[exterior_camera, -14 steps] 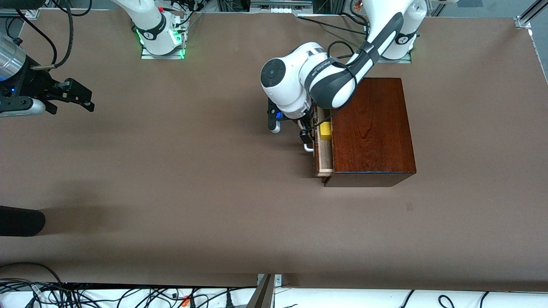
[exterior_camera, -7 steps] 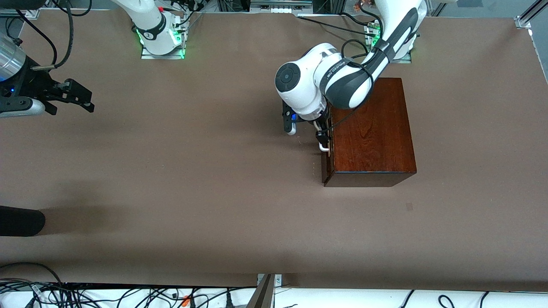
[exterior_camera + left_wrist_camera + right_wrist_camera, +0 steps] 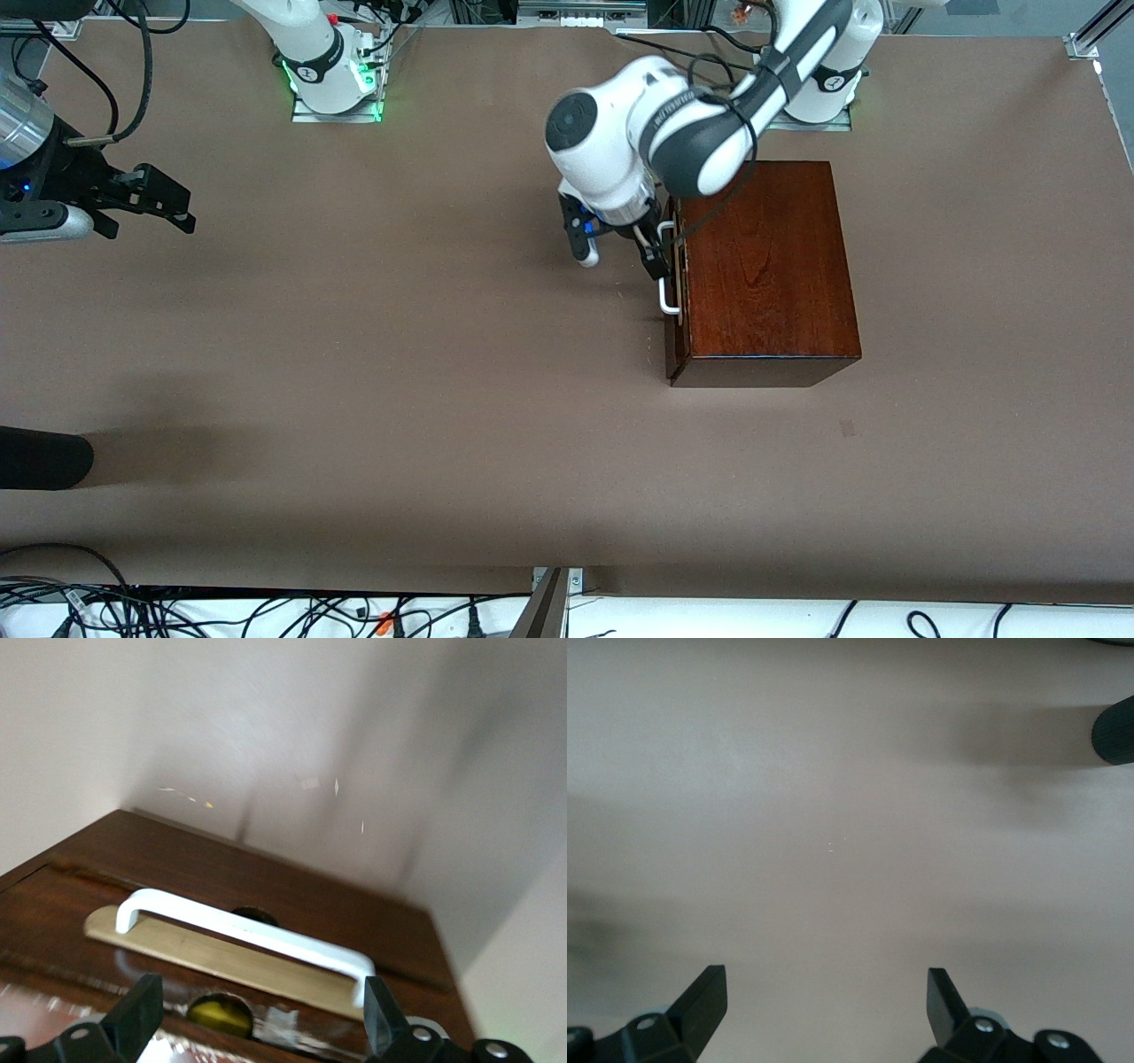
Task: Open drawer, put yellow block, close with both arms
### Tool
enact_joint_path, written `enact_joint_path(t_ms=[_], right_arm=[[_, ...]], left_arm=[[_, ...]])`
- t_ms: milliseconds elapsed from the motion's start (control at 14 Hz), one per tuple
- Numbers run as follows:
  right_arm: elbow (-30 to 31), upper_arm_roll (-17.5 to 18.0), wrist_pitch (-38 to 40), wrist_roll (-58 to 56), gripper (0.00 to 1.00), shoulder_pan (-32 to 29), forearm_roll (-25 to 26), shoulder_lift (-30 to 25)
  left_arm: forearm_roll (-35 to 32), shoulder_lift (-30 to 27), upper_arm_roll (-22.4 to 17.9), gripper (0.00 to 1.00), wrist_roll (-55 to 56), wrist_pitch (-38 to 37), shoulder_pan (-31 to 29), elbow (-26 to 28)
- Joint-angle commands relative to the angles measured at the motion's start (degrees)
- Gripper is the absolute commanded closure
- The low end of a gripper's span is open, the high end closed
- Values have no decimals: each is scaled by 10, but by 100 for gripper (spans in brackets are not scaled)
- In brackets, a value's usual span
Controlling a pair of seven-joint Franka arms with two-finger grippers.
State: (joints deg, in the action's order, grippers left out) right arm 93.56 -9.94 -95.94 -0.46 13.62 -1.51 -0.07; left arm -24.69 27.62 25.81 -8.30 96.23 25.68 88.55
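The drawer point(image 3: 671, 346) sits pushed flush into the dark mahogany box point(image 3: 762, 266), toward the left arm's end of the table. Its white bar handle point(image 3: 669, 297) sticks out of the front. My left gripper point(image 3: 657, 259) hovers just off the drawer front, open, holding nothing. In the left wrist view the handle point(image 3: 248, 930) lies a little past my left gripper point(image 3: 259, 992). A bit of the yellow block point(image 3: 215, 1014) shows through a round hole in the front; otherwise it is hidden inside. My right gripper point(image 3: 164, 204) waits open over bare table at the right arm's end, likewise open in its wrist view point(image 3: 824, 983).
A black rounded object point(image 3: 44, 456) pokes in at the table's edge on the right arm's end, also seen in the right wrist view point(image 3: 1112, 731). Loose cables point(image 3: 177, 611) lie along the edge nearest the front camera. The arm bases point(image 3: 332, 71) stand along the top.
The drawer, partly open with the yellow block showing a second ago, has slid shut. My left gripper then drew back off the handle, toward the bases. The right arm has not moved.
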Motion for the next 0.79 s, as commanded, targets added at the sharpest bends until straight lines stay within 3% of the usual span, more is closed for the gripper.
enact_joint_path(t_ms=[0, 357, 500, 714], right_arm=[[-8, 2, 1, -1, 0, -4, -6, 2], [-13, 3, -3, 0, 0, -1, -10, 2], [-13, 2, -3, -1, 0, -3, -11, 3], [-12, 1, -2, -1, 0, -4, -19, 9]], left_arm=[[77, -17, -3, 0, 146, -24, -5, -61], [110, -69, -4, 0, 191, -94, -60, -144], [149, -86, -7, 0, 210, -123, -100, -163], [154, -113, -8, 0, 233, -152, -150, -173]])
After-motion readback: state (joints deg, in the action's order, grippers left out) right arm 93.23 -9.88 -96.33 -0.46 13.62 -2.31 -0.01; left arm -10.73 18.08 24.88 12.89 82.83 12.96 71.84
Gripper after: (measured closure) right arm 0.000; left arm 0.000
